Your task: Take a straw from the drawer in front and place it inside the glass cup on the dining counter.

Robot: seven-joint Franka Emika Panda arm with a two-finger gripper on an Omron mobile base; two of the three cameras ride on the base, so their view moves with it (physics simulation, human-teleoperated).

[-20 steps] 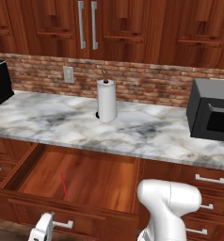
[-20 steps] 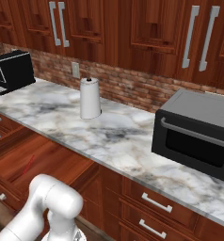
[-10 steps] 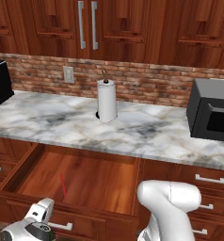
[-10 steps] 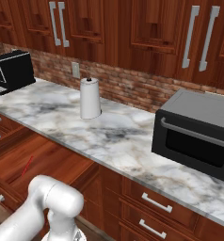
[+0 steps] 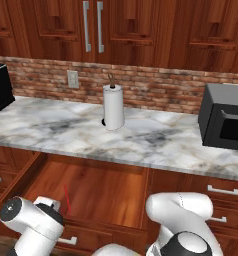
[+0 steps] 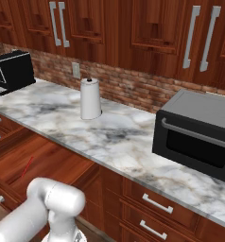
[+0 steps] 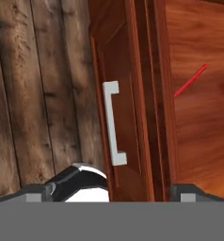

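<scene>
The wide wooden drawer [image 5: 86,187] stands pulled open under the marble worktop, and it also appears in the right base view [image 6: 48,158]. A thin red straw [image 5: 67,199] lies flat on its floor near the front left; it shows again as the straw [image 6: 27,167] and the straw [image 7: 191,81]. My gripper [image 7: 114,194] is open, its tips wide apart with nothing between them. It hangs outside the drawer front, over the silver bar handle [image 7: 115,123]. My wrist [image 5: 33,222] sits low, at the drawer's front left corner. The glass cup and the dining counter are out of view.
On the marble worktop [image 5: 156,140] stand a paper towel roll [image 5: 113,106], a black microwave [image 5: 225,117] at the right and a black coffee machine [image 6: 12,71] at the left. Closed drawers [image 6: 154,208] flank the open one. Plank floor [image 7: 38,94] lies below.
My wrist has swung up at the lower left of the left base view, nearer the drawer front. The straw and the open drawer have not moved.
</scene>
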